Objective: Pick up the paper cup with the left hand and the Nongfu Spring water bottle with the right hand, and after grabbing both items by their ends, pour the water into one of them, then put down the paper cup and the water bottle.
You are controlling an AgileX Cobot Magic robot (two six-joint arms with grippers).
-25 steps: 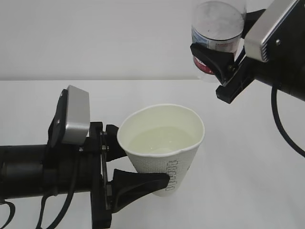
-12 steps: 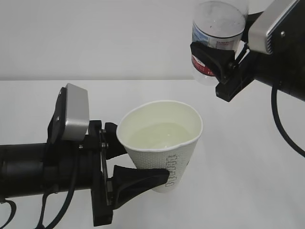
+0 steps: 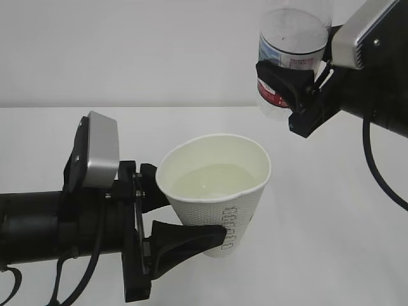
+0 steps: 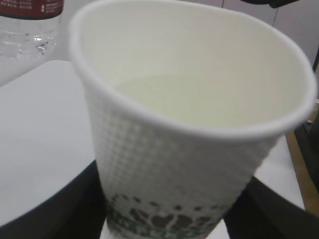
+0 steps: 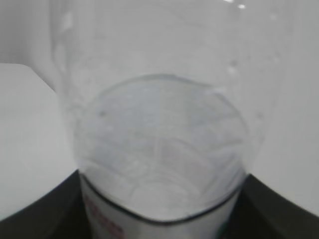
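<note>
The white table (image 3: 331, 210) fills the lower two thirds of the exterior view, under a pale wall.

The left arm's black body comes in from the lower left of the frame, a grey-silver plate on top, and its left end effector (image 3: 175, 213) is clamped on the paper cup (image 3: 220, 204) just left of centre. One dark finger (image 3: 191, 241) crosses the cup's lower wall in front; the other presses from behind, near the rim. The cup is held clear of the table, tilted a little toward the left.

The right arm enters from the upper right corner, and the right end effector (image 3: 299, 76) grips the Nongfu Spring water bottle (image 3: 290, 48) around its labelled body, in the upper right of the frame, above and to the right of the cup and well apart from it. The bottle's base faces down (the neck is out of view above the frame). Its red-and-white label shows beside the fingers.

The water (image 3: 210, 183) lies inside the cup, faintly yellowish against the white wall; in the left wrist view (image 4: 199, 97) its surface sits well below the rolled rim.

Grey lettering runs down the cup's outer wall.
</note>
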